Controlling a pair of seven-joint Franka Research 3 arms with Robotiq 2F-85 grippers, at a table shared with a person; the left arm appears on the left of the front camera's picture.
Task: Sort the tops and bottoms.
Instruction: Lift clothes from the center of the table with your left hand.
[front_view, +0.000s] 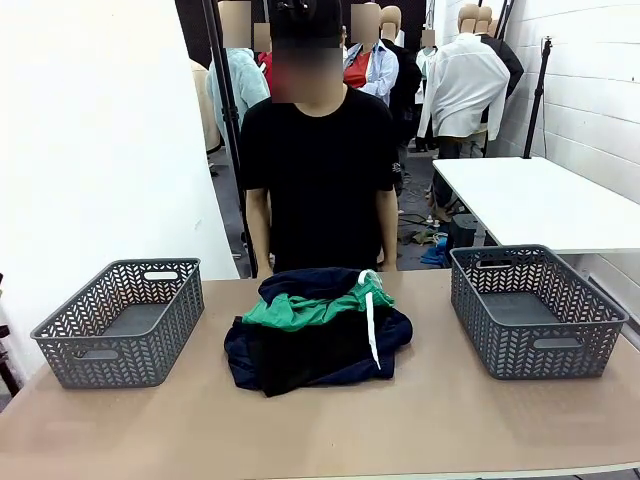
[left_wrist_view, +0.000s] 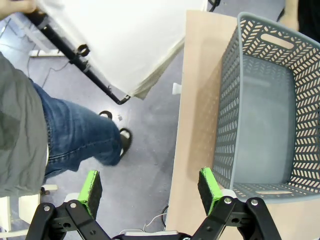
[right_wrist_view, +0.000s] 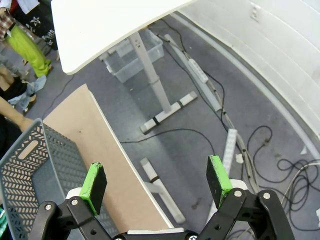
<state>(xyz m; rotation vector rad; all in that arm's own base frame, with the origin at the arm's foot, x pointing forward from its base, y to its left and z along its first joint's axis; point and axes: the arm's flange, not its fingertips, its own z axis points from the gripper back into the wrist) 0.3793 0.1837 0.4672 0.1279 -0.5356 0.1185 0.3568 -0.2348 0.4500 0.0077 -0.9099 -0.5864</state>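
Green bottoms (front_view: 292, 313) lie half buried among dark clothes (front_view: 320, 358); left tool (left_wrist_view: 150, 186) and right tool (right_wrist_view: 156, 179) gape wide

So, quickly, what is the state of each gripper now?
Left gripper: open, holding nothing.
Right gripper: open, holding nothing.

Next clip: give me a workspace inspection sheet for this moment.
Surface: brown table, carrying a clothes pile and two baskets.
Job's things: green bottoms with white drawstring, lying on dark garments mid-table; grey left basket and right basket at the ends.
Clutter: nothing seen.
Grippers: left gripper and right gripper open, holding nothing.
Cables: black cable loose on the floor.
Surroundings: person standing at the far side; white table behind.
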